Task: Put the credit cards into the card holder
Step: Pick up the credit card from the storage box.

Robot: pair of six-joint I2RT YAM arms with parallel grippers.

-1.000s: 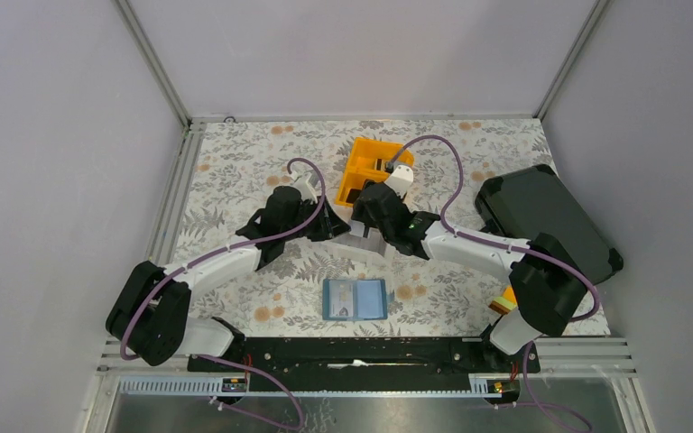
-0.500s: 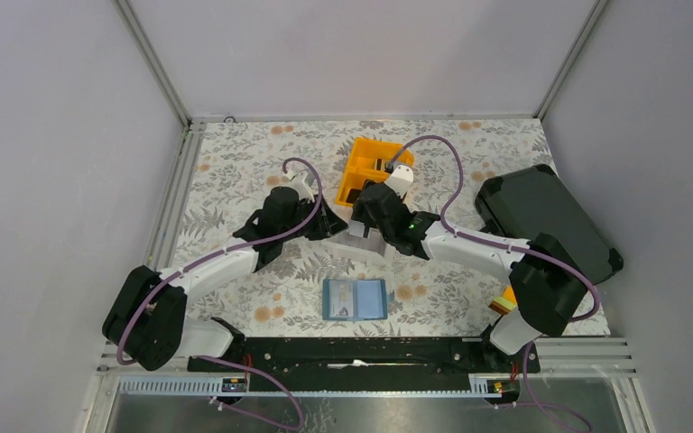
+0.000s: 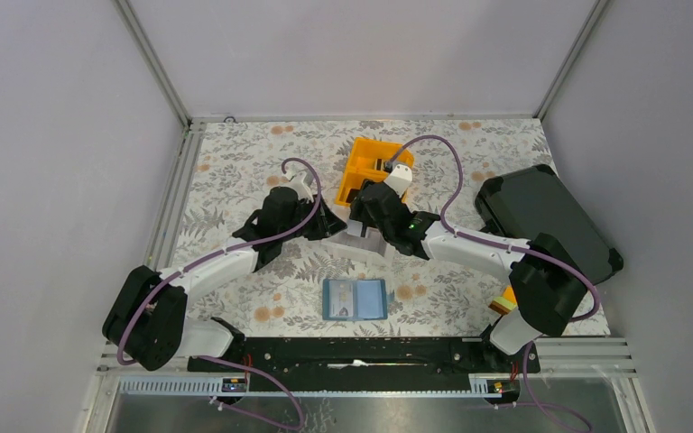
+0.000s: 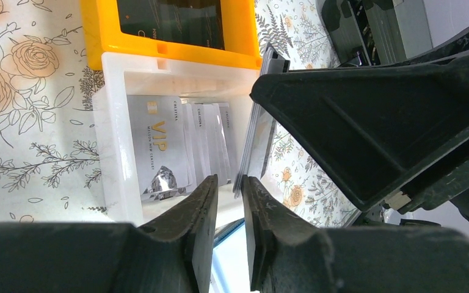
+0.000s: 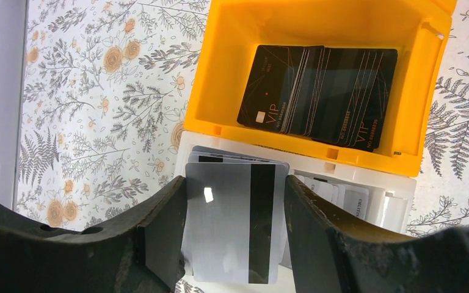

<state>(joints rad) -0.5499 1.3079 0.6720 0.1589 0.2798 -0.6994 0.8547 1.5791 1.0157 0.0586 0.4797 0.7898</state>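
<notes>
Silver card (image 5: 220, 232) is hanging pinched in the right claw (image 5: 235, 183), over the bin (image 5: 366, 172); left claw (image 4: 229, 183), nearly pressed together, is meeting its edge, grip unclear. Likely a handover; next, carrying it to the wallet (image 3: 354, 299) nearer the robot than both claws.

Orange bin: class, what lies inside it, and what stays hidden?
Inside the orange bin lies a fanned stack of dark cards marked VIP. The lower cards' faces and the bin floor beneath them are covered.

The right pincer (image 5: 235, 201) clamps a stack of thin pale grey credit cards (image 5: 220, 232), black-striped, above a white plastic bin (image 5: 397, 201). Beyond, an orange plastic bin (image 5: 220, 97) holds glossy black cards (image 5: 317, 91) on the floral counter (image 5: 98, 91).
</notes>
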